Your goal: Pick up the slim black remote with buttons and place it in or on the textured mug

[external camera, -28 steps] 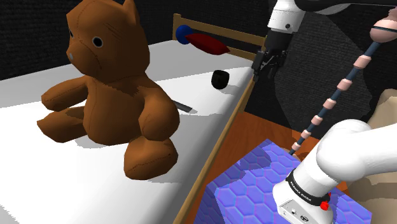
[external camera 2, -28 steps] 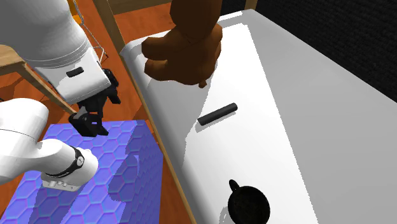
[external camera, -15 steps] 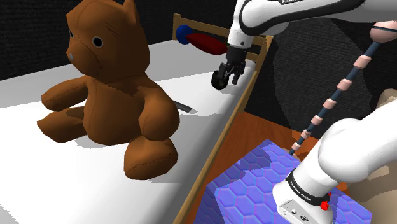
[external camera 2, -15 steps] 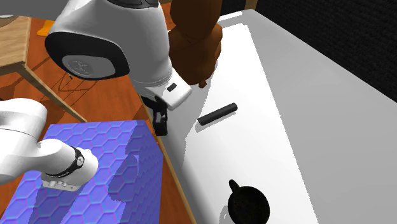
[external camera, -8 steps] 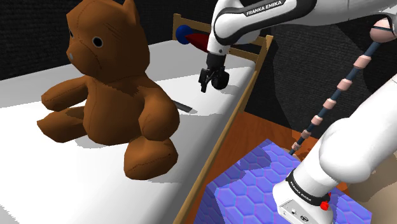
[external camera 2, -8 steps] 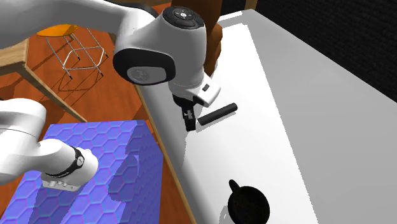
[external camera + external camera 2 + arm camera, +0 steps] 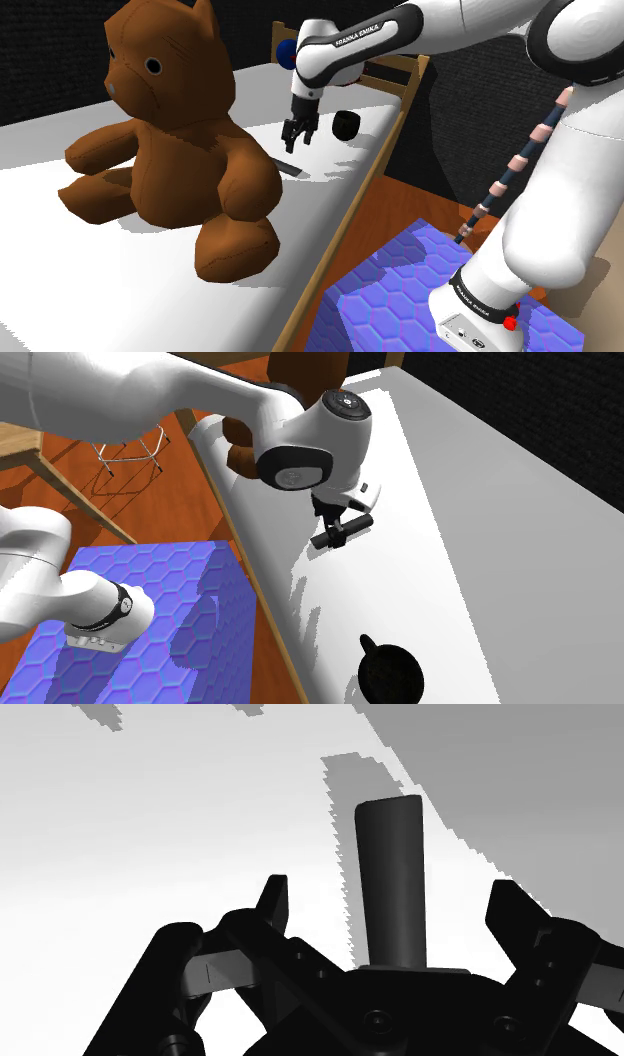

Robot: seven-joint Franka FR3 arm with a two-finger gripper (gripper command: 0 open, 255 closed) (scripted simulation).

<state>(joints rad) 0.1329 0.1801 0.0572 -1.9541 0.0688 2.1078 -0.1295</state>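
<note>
Black and slim, the remote (image 7: 392,874) lies flat on the white bed (image 7: 480,542), between the brown teddy bear (image 7: 170,140) and the black mug (image 7: 390,674), touching neither. The arm's black fingers (image 7: 272,904) hang just above it, spread apart, one on each side of the remote's body, with a clear gap to it on both sides. The mug stands upright near the bed's wooden side rail (image 7: 345,225), well apart from the remote.
</note>
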